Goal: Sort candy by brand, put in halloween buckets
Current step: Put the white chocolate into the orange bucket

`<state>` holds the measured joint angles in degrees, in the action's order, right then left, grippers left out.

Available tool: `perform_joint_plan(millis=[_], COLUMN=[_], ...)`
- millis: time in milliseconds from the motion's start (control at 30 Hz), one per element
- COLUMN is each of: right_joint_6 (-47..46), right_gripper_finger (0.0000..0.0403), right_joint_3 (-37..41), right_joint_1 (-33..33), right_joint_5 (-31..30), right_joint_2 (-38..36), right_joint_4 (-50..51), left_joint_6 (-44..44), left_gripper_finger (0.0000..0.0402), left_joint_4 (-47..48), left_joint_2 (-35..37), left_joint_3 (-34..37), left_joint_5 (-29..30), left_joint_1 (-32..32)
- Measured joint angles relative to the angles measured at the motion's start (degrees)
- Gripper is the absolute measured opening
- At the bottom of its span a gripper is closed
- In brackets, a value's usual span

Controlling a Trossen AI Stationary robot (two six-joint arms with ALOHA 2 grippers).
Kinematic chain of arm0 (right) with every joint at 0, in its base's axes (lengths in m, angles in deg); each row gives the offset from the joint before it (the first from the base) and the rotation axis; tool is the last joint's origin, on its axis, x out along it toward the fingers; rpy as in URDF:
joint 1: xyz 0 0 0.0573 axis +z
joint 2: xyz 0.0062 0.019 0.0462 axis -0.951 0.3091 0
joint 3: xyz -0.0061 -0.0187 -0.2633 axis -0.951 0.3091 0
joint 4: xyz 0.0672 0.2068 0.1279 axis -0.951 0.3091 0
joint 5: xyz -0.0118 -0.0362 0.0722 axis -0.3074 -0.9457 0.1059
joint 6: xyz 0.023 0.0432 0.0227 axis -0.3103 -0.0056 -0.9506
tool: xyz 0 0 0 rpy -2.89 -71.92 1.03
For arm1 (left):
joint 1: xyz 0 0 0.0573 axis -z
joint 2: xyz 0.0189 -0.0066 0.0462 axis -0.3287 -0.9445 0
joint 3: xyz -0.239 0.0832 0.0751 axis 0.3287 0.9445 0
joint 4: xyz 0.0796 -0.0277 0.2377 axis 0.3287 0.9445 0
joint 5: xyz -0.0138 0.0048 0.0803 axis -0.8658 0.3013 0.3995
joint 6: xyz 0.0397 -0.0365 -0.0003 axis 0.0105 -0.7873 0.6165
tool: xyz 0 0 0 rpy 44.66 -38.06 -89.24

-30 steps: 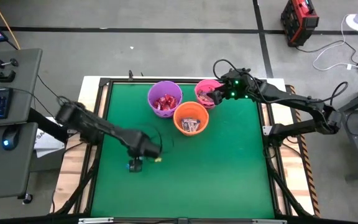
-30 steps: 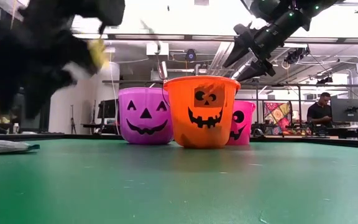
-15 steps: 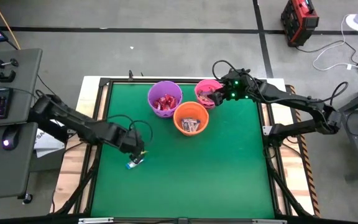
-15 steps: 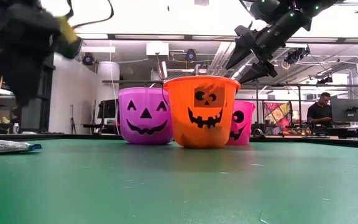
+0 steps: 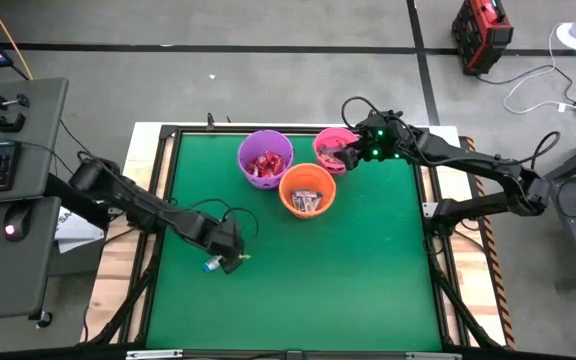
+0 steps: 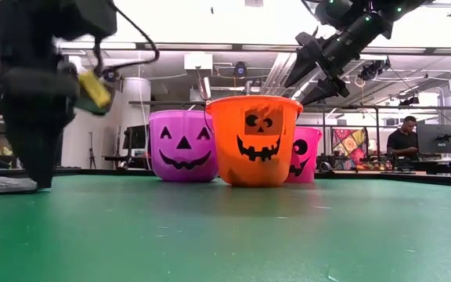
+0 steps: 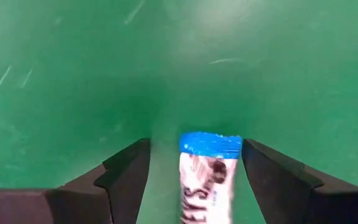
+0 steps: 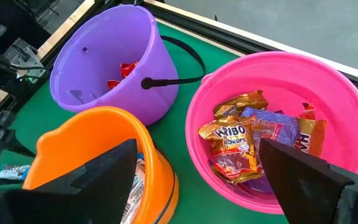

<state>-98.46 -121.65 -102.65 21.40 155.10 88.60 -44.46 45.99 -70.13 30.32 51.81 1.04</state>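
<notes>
The step in hand looks like the pickup of a last loose sweet: the left gripper (image 5: 230,259) hangs low over the green table (image 5: 368,280) with its fingers spread, and a blue-and-white candy (image 7: 208,177) lies flat on the cloth between them, not yet pinched; the same candy (image 5: 212,265) shows just beside the gripper from above; the next move, by my reading, calls for closing on the wrapper across its narrow width, lifting, and carrying it to the orange bucket (image 5: 307,190), which holds similar pale wrappers; the right gripper (image 5: 350,152) waits spread above the pink bucket (image 8: 272,137), holding nothing, with the purple bucket (image 8: 104,62) just beyond; the purple one holds red wrappers; in the pink one a gold bag (image 8: 225,138) reads "HARIBO"; dark lettering on the candy between the left fingers is too cut off to read.
</notes>
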Motion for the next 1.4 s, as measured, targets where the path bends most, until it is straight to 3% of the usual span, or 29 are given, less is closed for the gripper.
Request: perform_joint_plan(millis=[267, 367, 500, 533, 733, 867, 1067, 1233, 1400], right_joint_6=[0.04, 0.02, 0.04, 0.09, 1.27, -1.45, -3.88, -6.2, -7.67], right_gripper_finger=[0.033, 0.033, 0.033, 0.033, 0.033, 0.033, 0.033, 0.033, 0.033], right_joint_3=[0.0, 0.0, 0.0, 0.0, 0.0, 0.0, 0.0, 0.0, 0.0], right_joint_1=[0.0, 0.0, 0.0, 0.0, 0.0, -0.04, 0.5, 1.26, 2.85], right_joint_5=[-0.04, -0.04, -0.07, -0.07, 0.15, 2.53, 4.92, 5.68, 5.0], right_joint_2=[0.0, 0.0, 0.0, 0.0, 0.0, 0.0, 0.0, 0.0, 0.0], right_joint_4=[0.1, 0.22, 0.24, 0.24, 0.26, 0.24, 0.28, 0.54, 0.66], left_joint_6=[1.88, 3.73, 9.64, 11.94, 21.2, 26.71, 31.79, 35.13, 35.57], left_gripper_finger=[0.023, 0.0172, 0.0038, 0.002, 0.0003, 0.0006, 0.0024, 0.0086, 0.0168], left_joint_4=[3.11, 5.86, 9.12, 10.31, 18.89, 18.63, 22.58, 22.09, 12.16], left_joint_2=[-4.62, -4.48, -2.51, -1.66, 5.69, 11.21, 14.32, 14.3, 14.1], left_joint_3=[-1.88, -3.55, -6.58, -7.65, -13.43, -15.72, -13.81, -7.61, -0.43], left_joint_5=[1.56, 3.1, 7.55, 9.09, 21.02, 21.42, 10.63, 2.78, -3.72], left_joint_1=[0.49, 0.61, -0.04, -0.45, -5.9, -11.02, -15.55, -15.87, -15.85])
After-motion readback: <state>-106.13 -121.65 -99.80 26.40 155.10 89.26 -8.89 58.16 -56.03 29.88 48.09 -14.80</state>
